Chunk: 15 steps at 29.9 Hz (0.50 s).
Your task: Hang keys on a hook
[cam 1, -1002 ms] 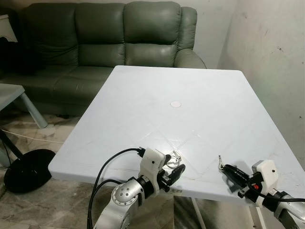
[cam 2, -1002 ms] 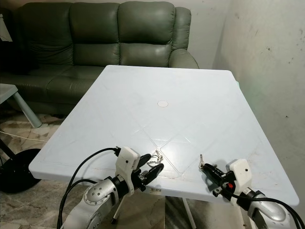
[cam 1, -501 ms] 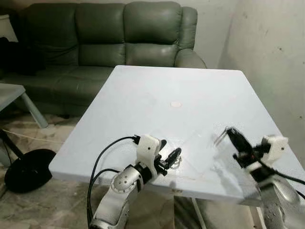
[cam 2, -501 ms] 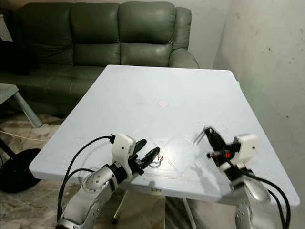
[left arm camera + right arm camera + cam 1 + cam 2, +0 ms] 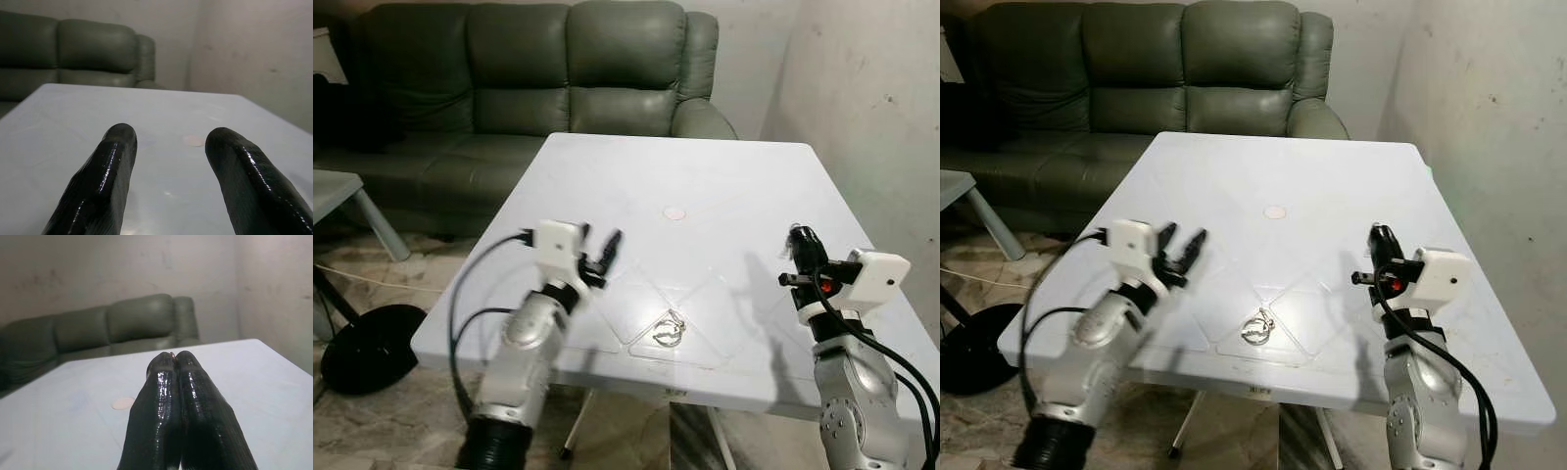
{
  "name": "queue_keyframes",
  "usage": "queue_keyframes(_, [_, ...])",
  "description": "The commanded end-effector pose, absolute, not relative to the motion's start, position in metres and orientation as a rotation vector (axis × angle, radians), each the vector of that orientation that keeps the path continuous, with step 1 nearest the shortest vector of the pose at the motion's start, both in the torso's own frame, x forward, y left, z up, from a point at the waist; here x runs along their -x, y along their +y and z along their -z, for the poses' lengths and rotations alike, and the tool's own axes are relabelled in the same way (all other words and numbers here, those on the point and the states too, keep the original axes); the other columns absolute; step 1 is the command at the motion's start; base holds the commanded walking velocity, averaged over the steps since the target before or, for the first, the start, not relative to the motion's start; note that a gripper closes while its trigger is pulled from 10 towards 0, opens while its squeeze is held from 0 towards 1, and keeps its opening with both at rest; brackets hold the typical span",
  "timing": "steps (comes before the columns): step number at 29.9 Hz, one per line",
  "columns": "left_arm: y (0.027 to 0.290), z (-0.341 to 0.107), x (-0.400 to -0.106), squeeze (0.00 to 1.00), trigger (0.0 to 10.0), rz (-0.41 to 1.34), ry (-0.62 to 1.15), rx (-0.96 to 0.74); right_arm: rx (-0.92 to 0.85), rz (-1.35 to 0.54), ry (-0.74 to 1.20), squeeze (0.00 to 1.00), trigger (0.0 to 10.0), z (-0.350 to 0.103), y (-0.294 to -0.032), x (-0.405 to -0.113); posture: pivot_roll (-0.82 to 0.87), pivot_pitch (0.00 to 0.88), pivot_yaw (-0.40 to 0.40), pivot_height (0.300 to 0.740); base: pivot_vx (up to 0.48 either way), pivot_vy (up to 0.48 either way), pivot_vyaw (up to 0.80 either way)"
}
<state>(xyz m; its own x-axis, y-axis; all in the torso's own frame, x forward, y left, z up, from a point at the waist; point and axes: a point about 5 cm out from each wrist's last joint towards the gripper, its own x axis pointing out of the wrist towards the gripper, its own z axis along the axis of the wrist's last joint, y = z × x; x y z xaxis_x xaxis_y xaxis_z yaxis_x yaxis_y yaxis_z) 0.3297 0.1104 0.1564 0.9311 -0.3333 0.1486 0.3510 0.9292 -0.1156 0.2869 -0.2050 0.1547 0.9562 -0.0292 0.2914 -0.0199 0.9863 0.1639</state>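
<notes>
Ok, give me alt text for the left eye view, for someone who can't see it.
Keys lie on the white table near its front edge, between two raised grippers: the left gripper with open jaws, the right gripper shut. A green sofa stands behind.

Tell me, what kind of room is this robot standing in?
Probably a plain living room in a home: a dark green leather sofa sits behind a white plastic table, beside a scuffed bare plaster wall.

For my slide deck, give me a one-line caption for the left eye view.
Both grippers raised above the white table, left gripper open, right gripper shut, keys lying between them.
</notes>
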Motion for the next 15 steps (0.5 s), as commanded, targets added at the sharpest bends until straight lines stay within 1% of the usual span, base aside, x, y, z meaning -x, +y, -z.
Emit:
queue_keyframes(1, [0.115,-0.159,-0.334,0.00,10.0,0.337,-0.136,0.132,-0.134,0.027,-0.283,0.00,10.0,-0.152,-0.201,-0.285,-0.08,0.000,0.001,0.740,0.000,0.000,0.00])
queue_keyframes(4, [0.123,-0.159,-0.339,0.00,10.0,0.302,-0.136,0.116,-0.107,0.066,-0.236,0.00,10.0,-0.141,-0.199,-0.282,-0.08,0.000,0.004,0.740,0.000,0.000,0.00])
queue_keyframes(8, [0.131,-0.155,-0.341,0.00,10.0,0.277,-0.122,0.135,-0.075,0.139,-0.205,0.00,10.0,-0.130,-0.205,-0.276,-0.09,0.000,0.005,0.740,0.000,0.000,0.00])
queue_keyframes(13, [0.139,-0.148,-0.342,0.00,10.0,0.253,-0.116,0.165,-0.073,0.115,-0.190,0.00,10.0,-0.127,-0.199,-0.273,-0.10,0.000,0.009,0.740,0.000,0.000,0.00])
queue_keyframes(15, [0.140,-0.145,-0.342,0.00,10.0,0.248,-0.107,0.202,-0.076,0.114,-0.192,0.00,10.0,-0.126,-0.197,-0.271,-0.10,0.000,0.012,0.740,0.000,0.000,0.00])
